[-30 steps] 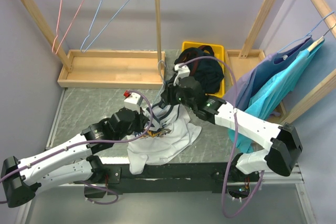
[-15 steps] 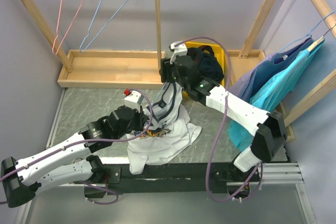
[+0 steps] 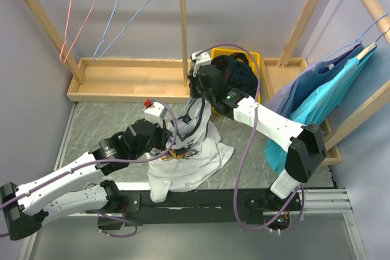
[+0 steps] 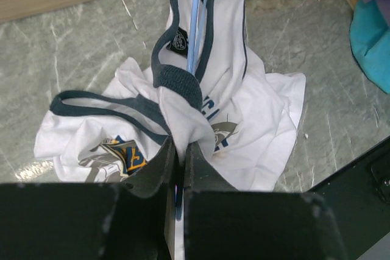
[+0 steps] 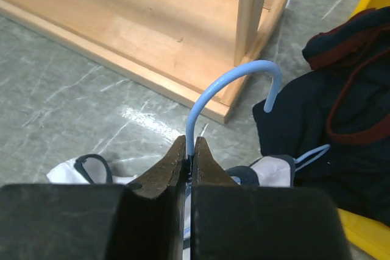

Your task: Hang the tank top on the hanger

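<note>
My right claw (image 5: 188, 161): clenched on the hanger (image 5: 230, 83) below its hook. My left claw (image 4: 178, 161): clenched on the tank top (image 4: 241, 120), bunched on the bench (image 4: 91, 47).

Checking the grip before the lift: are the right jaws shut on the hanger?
Shut. The right gripper pinches the hanger just below its hook.

Three wire hangers show away from the right rack: one pink hanger (image 3: 78, 13) and one light-blue hanger (image 3: 125, 19) on the left rack, one light-blue hanger (image 5: 228, 89) at the tank top (image 3: 189, 165). One yellow bin (image 3: 253, 59). Two arms.
</note>
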Tool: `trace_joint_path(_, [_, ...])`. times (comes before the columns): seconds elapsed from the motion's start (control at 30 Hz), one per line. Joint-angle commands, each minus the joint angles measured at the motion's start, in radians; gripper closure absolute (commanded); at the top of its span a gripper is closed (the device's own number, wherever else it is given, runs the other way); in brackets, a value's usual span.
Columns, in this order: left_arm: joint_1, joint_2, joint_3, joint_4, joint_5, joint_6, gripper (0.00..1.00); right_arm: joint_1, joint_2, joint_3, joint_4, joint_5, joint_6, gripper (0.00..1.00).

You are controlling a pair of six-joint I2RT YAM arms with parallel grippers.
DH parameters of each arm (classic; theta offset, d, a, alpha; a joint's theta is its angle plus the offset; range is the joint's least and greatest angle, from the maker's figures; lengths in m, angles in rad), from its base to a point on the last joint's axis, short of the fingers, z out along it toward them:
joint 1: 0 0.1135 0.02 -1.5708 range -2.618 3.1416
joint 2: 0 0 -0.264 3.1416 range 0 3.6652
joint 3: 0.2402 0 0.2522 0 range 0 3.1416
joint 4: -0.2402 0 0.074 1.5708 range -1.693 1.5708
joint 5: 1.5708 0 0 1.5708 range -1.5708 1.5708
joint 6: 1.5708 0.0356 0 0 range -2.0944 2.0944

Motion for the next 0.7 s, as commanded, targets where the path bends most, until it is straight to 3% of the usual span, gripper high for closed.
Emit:
trace_joint_path(0.0, [-0.001,0.012,0.106,0.010,-0.013,0.046,0.99,0.040,-0.053,0.094,-0.010,0.106,-0.024,1.00])
trace_joint_path(0.2, [-0.001,0.058,0.238,-0.049,-0.062,0.102,0.95,0.120,-0.118,0.133,-0.041,0.292,-0.096,1.00])
trace_joint_path(0.33, [-0.001,0.084,0.306,-0.086,-0.077,0.141,0.83,0.159,-0.158,0.145,-0.045,0.370,-0.142,1.00])
trace_joint_path(0.5, [0.001,0.107,0.381,-0.078,-0.076,0.197,0.71,0.197,-0.188,0.194,-0.087,0.386,-0.188,1.00])
trace_joint_path(0.67, [0.001,0.160,0.460,-0.076,-0.060,0.252,0.70,0.228,-0.189,0.229,-0.128,0.409,-0.211,1.00])
